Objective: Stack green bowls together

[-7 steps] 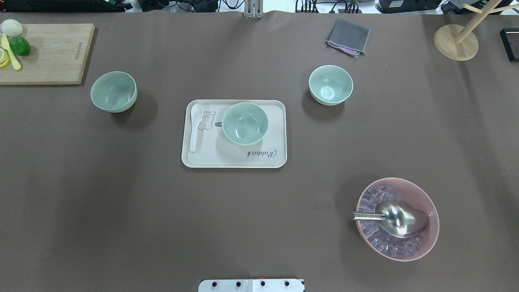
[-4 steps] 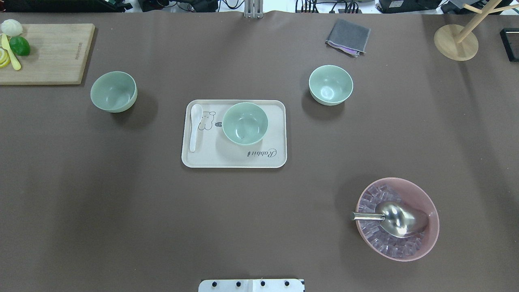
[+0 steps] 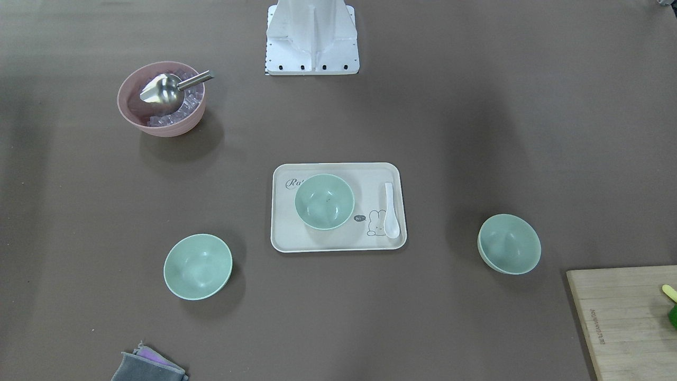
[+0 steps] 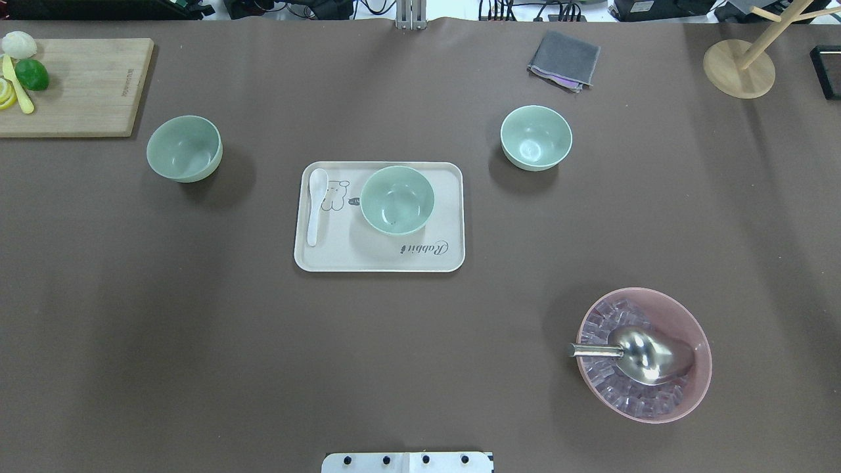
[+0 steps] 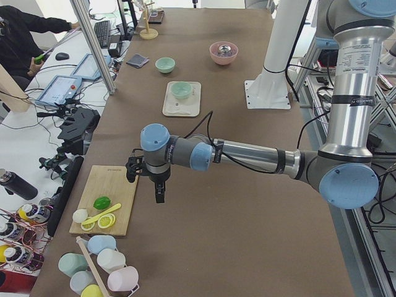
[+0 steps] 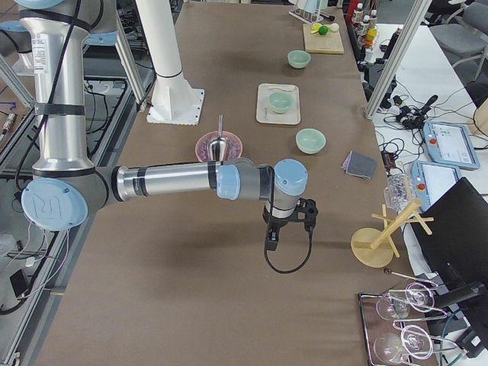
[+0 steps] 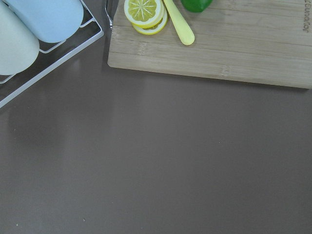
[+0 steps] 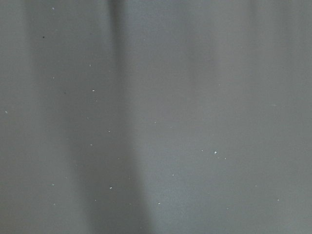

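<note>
On the tabletop (image 4: 420,368), the tray (image 4: 341,257) carries the middle green bowl (image 4: 397,200); left green bowl (image 4: 184,148) and right green bowl (image 4: 536,137) sit well apart either side, unstacked. Over the tabletop's ends hang left tool (image 5: 159,195) and right tool (image 6: 271,242) — clenched or released, can't tell.

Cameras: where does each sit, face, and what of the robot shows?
Exterior front-facing: across the table, steeply down on the tray; robot base at top.
Overhead exterior: behind the robot, forward and down; base edge only.
Exterior left: robot's left table end; near left arm, left claw beside cutting board.
Exterior right: opposite end; near right arm, right claw over bare table.
Left wrist-mounted: down on the cutting board's edge; no claw.
Right wrist-mounted: bare table only.
Shared: front-facing and overhead both show the tray's green bowl, mirrored.
</note>
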